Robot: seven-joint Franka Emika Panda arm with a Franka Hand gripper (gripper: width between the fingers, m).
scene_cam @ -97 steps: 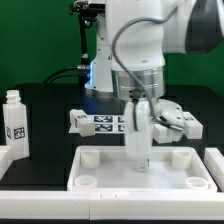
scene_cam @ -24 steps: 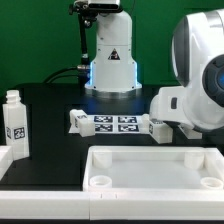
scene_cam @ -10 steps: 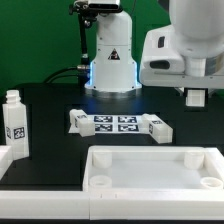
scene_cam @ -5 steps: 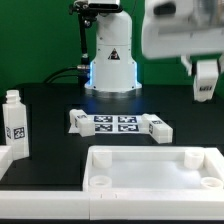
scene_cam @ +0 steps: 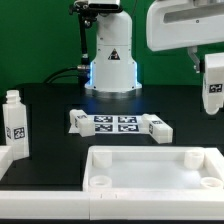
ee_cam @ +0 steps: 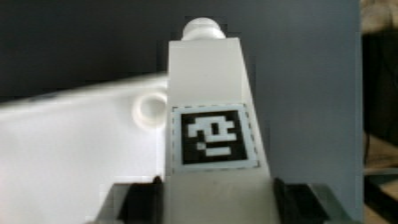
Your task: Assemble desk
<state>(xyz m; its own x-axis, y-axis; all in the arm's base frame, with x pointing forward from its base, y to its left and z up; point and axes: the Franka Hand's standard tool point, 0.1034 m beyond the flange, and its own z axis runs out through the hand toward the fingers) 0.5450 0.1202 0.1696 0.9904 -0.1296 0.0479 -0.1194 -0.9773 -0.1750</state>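
Gripper (scene_cam: 205, 63) is high in the air at the exterior view's right, well above the black table (scene_cam: 50, 100).

Jaws are partly closed, neither wide nor fully shut, and clamped on a white leg (scene_cam: 212, 90). The leg hangs roughly upright below the gripper and touches nothing else. Its black-and-white tag faces the exterior camera.

Wrist view: the same leg (ee_cam: 214, 110) fills the middle of the picture, gripped at one end between the two dark fingers (ee_cam: 134, 198), one on each side. The gripper (ee_cam: 214, 196) sits square on it. The tag is sharp, and the leg's rounded tip points away from the fingers.

Desk top (scene_cam: 150, 160) is a white rimmed tray lying flat on the table along the near edge, open side up, with round sockets showing in its near corners. The held leg is above and behind its end at the exterior view's right, well apart from it. In the wrist view the desk top (ee_cam: 80, 110) is a pale blur behind the leg, with one round socket visible.

A second leg (scene_cam: 14, 125) stands upright on the table at the exterior view's left, tag toward the camera, well apart from the gripper.

The marker board (scene_cam: 118, 123) lies flat between the robot base (scene_cam: 110, 60) and the desk top.
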